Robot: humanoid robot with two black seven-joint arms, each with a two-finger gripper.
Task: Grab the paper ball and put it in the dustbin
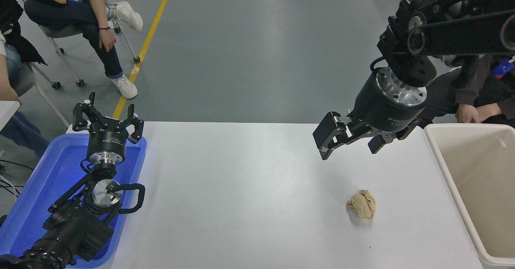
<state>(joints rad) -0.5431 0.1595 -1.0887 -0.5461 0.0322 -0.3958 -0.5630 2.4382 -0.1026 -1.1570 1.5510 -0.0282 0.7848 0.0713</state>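
Paper ball (362, 204), crumpled tan wad, white table (241, 204)

Two black jointed arms with silver screw-studded wrist rings, looped black cables, black-fingered left claw (108, 120) and right claw (349, 140).

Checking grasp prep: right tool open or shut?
Open. The right tool hangs above the table with its fingers spread, nothing between them; the paper ball lies below.

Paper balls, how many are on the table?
1. The paper ball lies on the white table, below the open right gripper and left of the dustbin. The dustbin's inside is only partly in view.
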